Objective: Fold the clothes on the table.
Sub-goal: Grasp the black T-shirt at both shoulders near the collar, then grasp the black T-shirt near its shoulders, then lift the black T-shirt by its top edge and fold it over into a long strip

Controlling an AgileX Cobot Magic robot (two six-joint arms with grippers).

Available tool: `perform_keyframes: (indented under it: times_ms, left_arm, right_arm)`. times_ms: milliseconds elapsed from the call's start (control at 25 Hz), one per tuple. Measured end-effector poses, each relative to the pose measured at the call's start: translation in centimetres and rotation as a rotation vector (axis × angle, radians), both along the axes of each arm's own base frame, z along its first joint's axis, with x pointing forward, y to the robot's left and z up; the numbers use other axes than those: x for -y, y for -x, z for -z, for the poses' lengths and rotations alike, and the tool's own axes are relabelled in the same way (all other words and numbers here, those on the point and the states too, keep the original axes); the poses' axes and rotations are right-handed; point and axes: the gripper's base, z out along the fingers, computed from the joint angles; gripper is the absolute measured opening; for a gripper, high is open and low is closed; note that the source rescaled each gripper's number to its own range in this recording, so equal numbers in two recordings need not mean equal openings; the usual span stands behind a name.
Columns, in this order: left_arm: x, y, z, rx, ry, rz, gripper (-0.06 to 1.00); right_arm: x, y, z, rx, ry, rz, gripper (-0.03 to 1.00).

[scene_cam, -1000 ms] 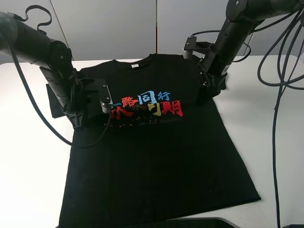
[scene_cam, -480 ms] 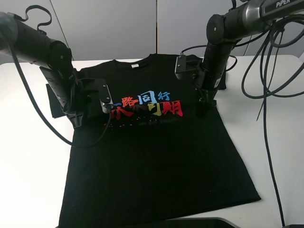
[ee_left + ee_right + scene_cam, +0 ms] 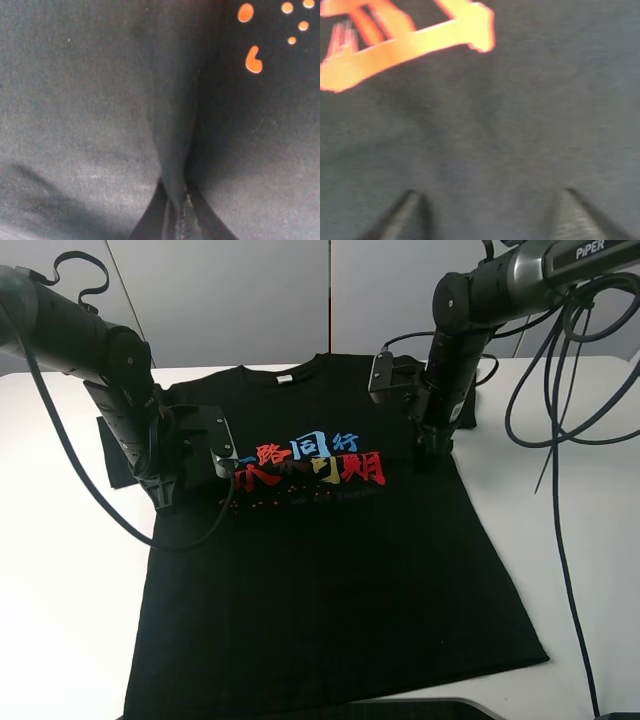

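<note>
1. Clothes (image 3: 330, 580): blk tee, print side up, spread flat on white table (image 3: 60, 590), hem nearest cam.
2. Likely soft, light, limp; apt to sag and slide on smooth top. Best taken by pinching edges or shoulders, both sides at once.
3. Mid-shirt, near side edge: L gripper (image 3: 165, 498) pressed together, pinching a raised ridge of fabric beside print (image 3: 310, 465).
4. Opp. side: R gripper (image 3: 425, 458) tip-down on cloth just past print, jaws spread, no fold caught.
5. Farthest: collar w/ white neck label (image 3: 284, 379).
</note>
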Motion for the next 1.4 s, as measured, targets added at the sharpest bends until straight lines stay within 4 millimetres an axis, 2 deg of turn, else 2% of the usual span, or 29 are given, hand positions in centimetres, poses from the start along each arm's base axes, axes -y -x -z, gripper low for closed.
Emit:
perform_keyframes:
  times_ms: [120, 200, 720, 1040, 1160, 1400]
  left_arm:
    - [0.0, 0.0, 0.0, 0.003, 0.002, -0.001, 0.01]
    - [0.0, 0.0, 0.0, 0.005, 0.003, -0.001, 0.01]
    - [0.4, -0.6, -0.1, 0.065, 0.044, -0.045, 0.0]
    - [0.5, -1.0, -0.7, 0.107, 0.067, -0.04, 0.0]
    - [0.6, -1.3, -2.2, 0.158, 0.085, -0.037, 0.0]
    - [0.5, -2.5, -7.6, 0.345, 0.115, -0.06, 0.0]
  right_arm:
    - [0.0, 0.1, 0.0, -0.013, -0.001, 0.008, 0.14]
    - [0.0, 0.2, 0.0, -0.022, 0.0, 0.009, 0.01]
    - [-0.8, 0.7, -0.7, -0.033, -0.014, 0.023, 0.0]
    - [-0.6, 0.7, -4.2, 0.058, 0.024, 0.099, 0.0]
    - [-0.4, 0.8, -6.2, 0.111, 0.025, 0.122, 0.0]
    - [-0.1, 1.4, -11.5, 0.234, -0.018, 0.15, 0.0]
